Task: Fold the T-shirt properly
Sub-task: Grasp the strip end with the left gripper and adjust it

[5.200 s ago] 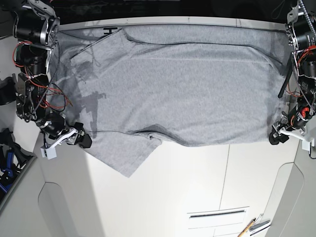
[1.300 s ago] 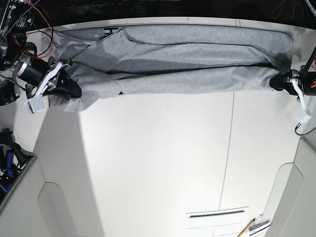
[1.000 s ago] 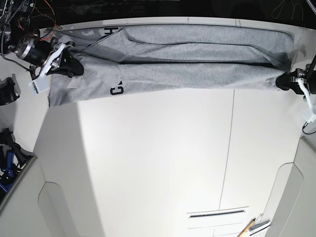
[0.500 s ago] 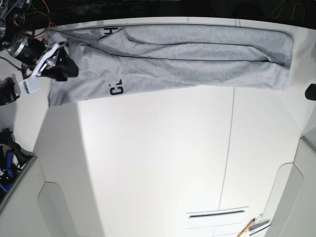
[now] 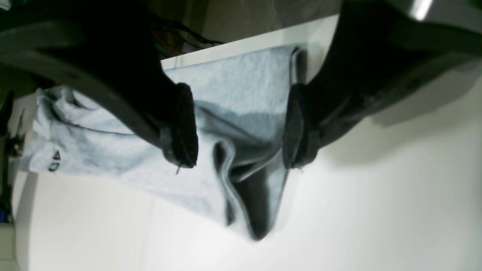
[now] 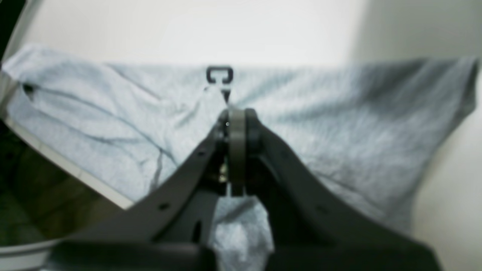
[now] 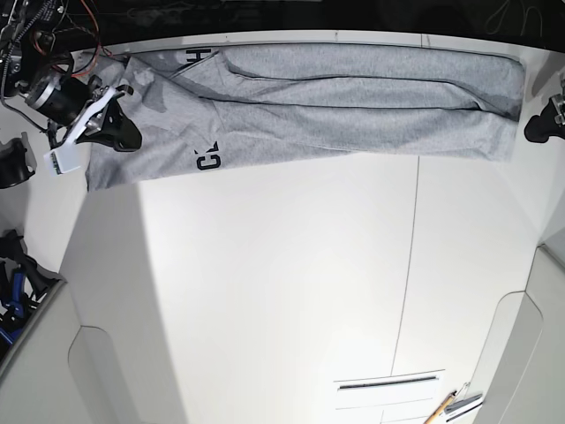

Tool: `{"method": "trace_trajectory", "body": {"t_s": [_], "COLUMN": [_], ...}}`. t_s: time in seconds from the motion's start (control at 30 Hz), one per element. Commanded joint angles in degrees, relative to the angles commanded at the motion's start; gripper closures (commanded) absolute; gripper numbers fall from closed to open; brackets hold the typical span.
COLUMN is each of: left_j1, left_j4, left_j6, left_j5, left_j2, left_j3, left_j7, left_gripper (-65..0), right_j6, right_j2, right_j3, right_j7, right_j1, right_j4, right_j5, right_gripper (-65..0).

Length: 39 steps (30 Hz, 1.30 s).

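Since the previous base frame, the left end effector (image 5: 241,128) has moved inward, close beside the T-shirt (image 7: 291,110); its fingers stand wide. The right end effector (image 6: 237,150) is narrow, its fingertips together over the shirt. The grey garment lies in a creased strip along the far edge of the white bench (image 7: 282,291), black letters partly visible.

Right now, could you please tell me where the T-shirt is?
In the base view, the T-shirt lies across the table's far edge, between both arms.

So the right jaws (image 6: 237,150) block part of the shirt (image 6: 339,124) behind them, and the stuff beyond the left jaws (image 5: 241,128) is the shirt too.
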<state>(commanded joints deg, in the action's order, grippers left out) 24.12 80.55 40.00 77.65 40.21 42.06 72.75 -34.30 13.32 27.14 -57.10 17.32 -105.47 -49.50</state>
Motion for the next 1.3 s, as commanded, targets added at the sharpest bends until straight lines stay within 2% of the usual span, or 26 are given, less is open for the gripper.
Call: {"method": "trace_trajectory", "body": {"t_s": [0.1,0.23,0.4,0.5,0.6,0.7,0.83,0.9,0.97,1.0,1.03,1.07,1.13,1.17,1.3], "left_j1": [1.7,1.7,1.7,1.7,1.1,0.8,-1.0,-2.6,-3.3,-3.3,-3.3,-3.3,-3.3,-3.3,-3.3], "left_j4": [0.0,0.0,0.0,0.0,0.0,0.0,0.1,0.2,0.7,1.7,2.4,2.9,3.3,3.3,3.3], "left_j6": [0.0,0.0,0.0,0.0,0.0,0.0,0.0,0.0,0.0,0.0,0.0,0.0,0.0,0.0,0.0], "left_j5": [-0.1,-3.9,-5.5,-4.1,-3.2,2.8,3.5,6.3,7.4,7.4,7.4,7.4,7.4,7.4,7.4], "left_j2": [-1.5,-3.9,-4.2,-4.2,-4.0,-2.7,-2.1,-2.1,-2.3,-2.5,-2.6,-2.6,-2.6,-2.7,-3.4], "left_j3": [0.0,-0.1,-0.2,-0.2,-0.2,-0.1,-0.1,-0.2,-0.2,-0.2,-0.2,-0.2,-0.2,-0.2,-0.9], "left_j7": [-2.5,-5.7,-6.1,-7.1,-7.2,-6.4,-5.8,-3.4,1.1,1.9,2.8,3.1,2.0,2.1,2.0], "left_gripper": [-39.6,-39.6,-39.8,-46.7,-46.8,-46.8,-46.7,-46.6,-46.5,-44.9,-38.9,-29.2,-6.0,0.0,0.0], "right_j6": [0.0,0.0,0.0,0.0,0.0,0.02,0.02,0.02,0.0,0.0,0.02,0.0,0.02,0.02,0.0], "right_j2": [0.0,0.0,0.0,0.0,0.0,0.0,0.0,0.0,0.0,0.0,0.0,0.0,0.0,0.0,0.0], "right_j3": [-0.4,-0.4,-0.4,-0.4,-0.4,-0.4,-0.4,-0.4,-0.4,-0.4,-0.4,-0.4,-0.4,-0.4,-0.4], "right_j7": [1.3,1.8,1.2,1.1,1.1,1.0,0.5,0.5,0.6,0.5,0.5,0.7,1.4,1.6,1.6], "right_j1": [0.0,0.0,0.0,0.0,0.0,0.0,0.0,-0.4,-0.5,-0.5,-0.5,-0.6,-0.6,-0.6,-0.6], "right_j4": [3.2,5.2,5.2,5.2,5.2,5.2,5.2,5.2,5.2,5.2,5.2,5.2,5.2,5.2,5.2], "right_j5": [0.0,-0.5,-1.0,-1.1,-1.1,-1.1,-1.1,-1.1,-1.1,-1.1,-1.1,-1.1,-1.0,-1.0,-1.0], "right_gripper": [0.0,0.0,0.0,0.0,0.0,0.0,0.0,0.0,0.0,0.0,0.0,0.0,0.0,0.0,0.0]}}
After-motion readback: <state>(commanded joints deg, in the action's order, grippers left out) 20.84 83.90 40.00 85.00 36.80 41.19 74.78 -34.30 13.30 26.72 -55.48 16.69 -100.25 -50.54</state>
